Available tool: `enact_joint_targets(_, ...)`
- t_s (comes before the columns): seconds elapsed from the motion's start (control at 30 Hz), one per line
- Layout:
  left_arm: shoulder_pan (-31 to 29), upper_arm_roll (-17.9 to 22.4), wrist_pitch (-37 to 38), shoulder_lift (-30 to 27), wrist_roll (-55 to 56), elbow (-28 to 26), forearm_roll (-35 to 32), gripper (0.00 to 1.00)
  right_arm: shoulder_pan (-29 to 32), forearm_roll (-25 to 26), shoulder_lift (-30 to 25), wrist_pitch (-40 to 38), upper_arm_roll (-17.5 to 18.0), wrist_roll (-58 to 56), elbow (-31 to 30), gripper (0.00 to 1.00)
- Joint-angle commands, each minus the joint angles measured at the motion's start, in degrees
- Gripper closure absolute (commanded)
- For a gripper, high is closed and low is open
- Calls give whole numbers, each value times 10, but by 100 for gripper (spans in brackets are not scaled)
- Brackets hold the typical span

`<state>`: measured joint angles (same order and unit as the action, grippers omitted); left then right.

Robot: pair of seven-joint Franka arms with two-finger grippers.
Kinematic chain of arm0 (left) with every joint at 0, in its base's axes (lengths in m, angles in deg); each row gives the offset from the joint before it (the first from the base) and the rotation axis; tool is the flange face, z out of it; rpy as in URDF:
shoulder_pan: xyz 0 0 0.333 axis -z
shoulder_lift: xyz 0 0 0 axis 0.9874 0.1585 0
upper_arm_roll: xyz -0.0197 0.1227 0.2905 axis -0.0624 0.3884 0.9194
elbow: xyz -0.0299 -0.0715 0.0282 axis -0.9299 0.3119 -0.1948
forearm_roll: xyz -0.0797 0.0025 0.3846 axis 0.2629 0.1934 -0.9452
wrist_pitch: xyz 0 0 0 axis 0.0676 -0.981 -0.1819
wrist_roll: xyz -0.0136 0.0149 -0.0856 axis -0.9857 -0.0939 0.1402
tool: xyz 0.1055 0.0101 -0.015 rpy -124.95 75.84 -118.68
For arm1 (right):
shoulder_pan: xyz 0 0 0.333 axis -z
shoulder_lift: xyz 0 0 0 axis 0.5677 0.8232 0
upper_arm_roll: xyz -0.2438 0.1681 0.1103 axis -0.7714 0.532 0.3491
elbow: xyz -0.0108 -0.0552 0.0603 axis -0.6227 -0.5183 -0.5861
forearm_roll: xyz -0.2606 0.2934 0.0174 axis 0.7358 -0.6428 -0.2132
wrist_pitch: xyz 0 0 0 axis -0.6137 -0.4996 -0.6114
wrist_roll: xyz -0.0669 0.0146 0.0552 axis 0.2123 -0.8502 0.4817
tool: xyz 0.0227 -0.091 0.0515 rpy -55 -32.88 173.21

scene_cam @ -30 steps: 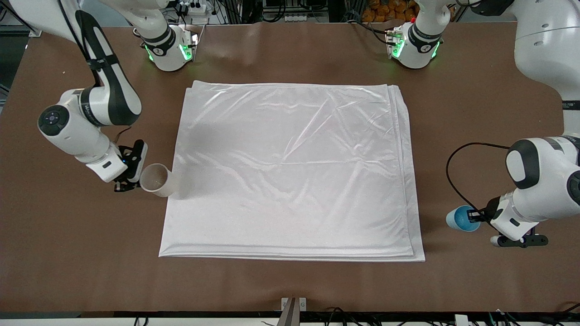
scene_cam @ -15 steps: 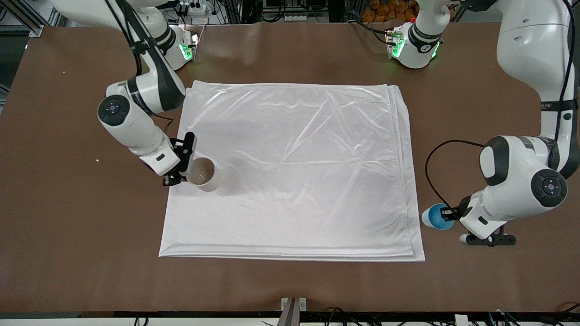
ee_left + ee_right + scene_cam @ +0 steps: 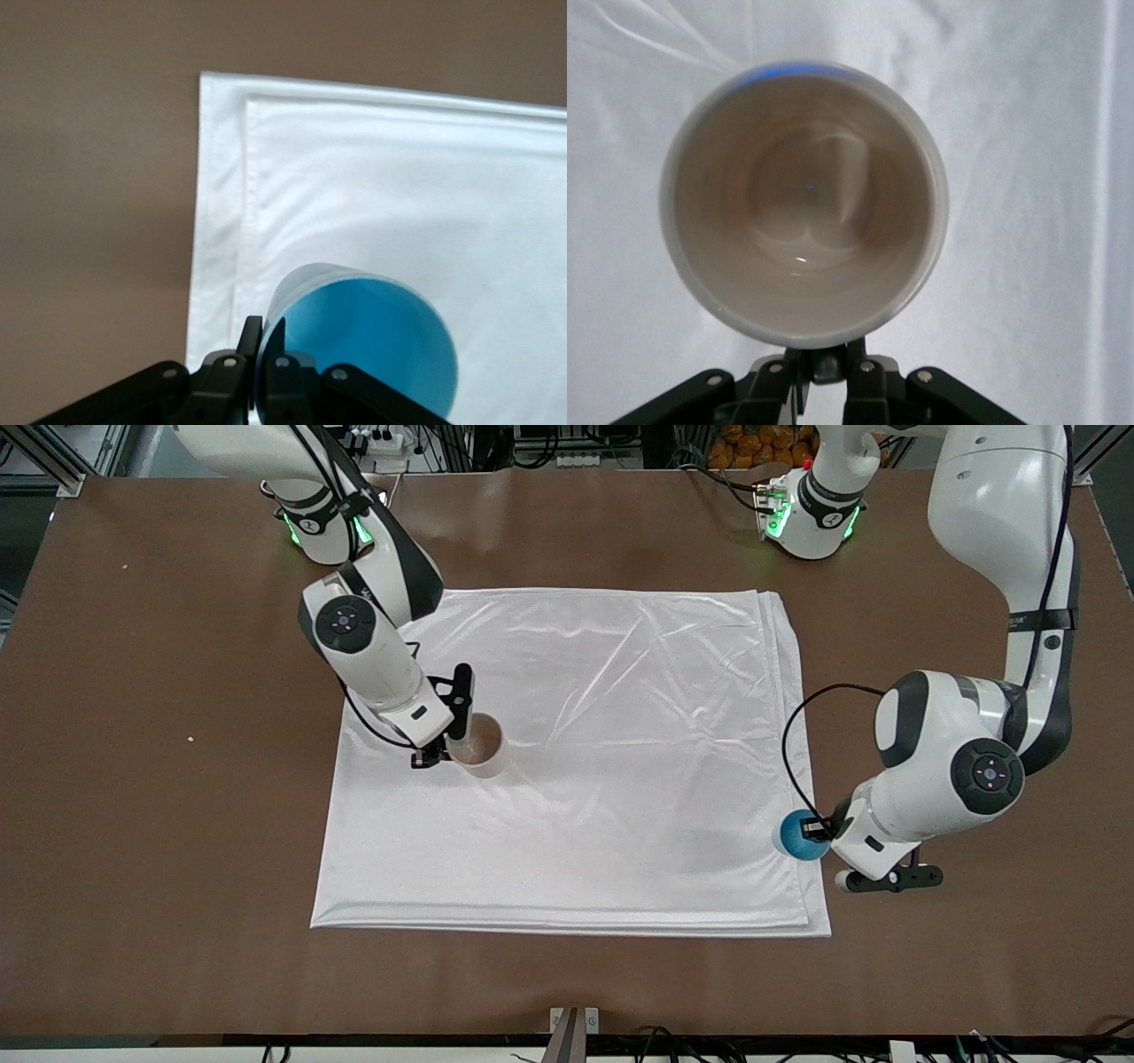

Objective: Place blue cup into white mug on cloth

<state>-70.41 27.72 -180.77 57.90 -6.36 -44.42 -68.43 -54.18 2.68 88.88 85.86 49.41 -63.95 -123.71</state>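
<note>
The large shiny white cloth (image 3: 602,779) lies flat in the middle of the brown table. My right gripper (image 3: 454,746) is shut on the white mug's (image 3: 484,749) rim and holds the mug upright over the cloth, toward the right arm's end. In the right wrist view the mug (image 3: 804,208) shows its beige inside. My left gripper (image 3: 813,831) is shut on the rim of the blue cup (image 3: 796,838) over the cloth's edge at the left arm's end. In the left wrist view the cup (image 3: 372,345) shows its bright blue inside above the cloth's corner (image 3: 266,177).
The brown table (image 3: 142,824) surrounds the cloth on all sides. The arm bases with green lights (image 3: 332,527) stand along the table's edge farthest from the front camera. A black cable (image 3: 797,726) loops from the left wrist over the cloth's edge.
My right gripper has carried the mug from the table beside the cloth to over the cloth. My left gripper has carried the blue cup toward the cloth, now over its edge.
</note>
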Motion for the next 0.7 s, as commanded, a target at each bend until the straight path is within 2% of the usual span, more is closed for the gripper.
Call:
enact_joint_targets(0.0,26,5,11,-13,45,-7,5,100,-32,47,50,-7,-5,71,50,93)
enact_joint_targets(0.37,56,4,11,-20,87,-7,9,100,-90,103,128,-7,-7,185,117,92)
enact_joint_targets(0.53,75,4,11,-20,111,-7,10,100,-93,138,143,-3,-7,225,127,90)
enact_joint_targets(0.67,81,4,12,-20,125,-7,9,100,-93,142,148,0,-7,228,127,88)
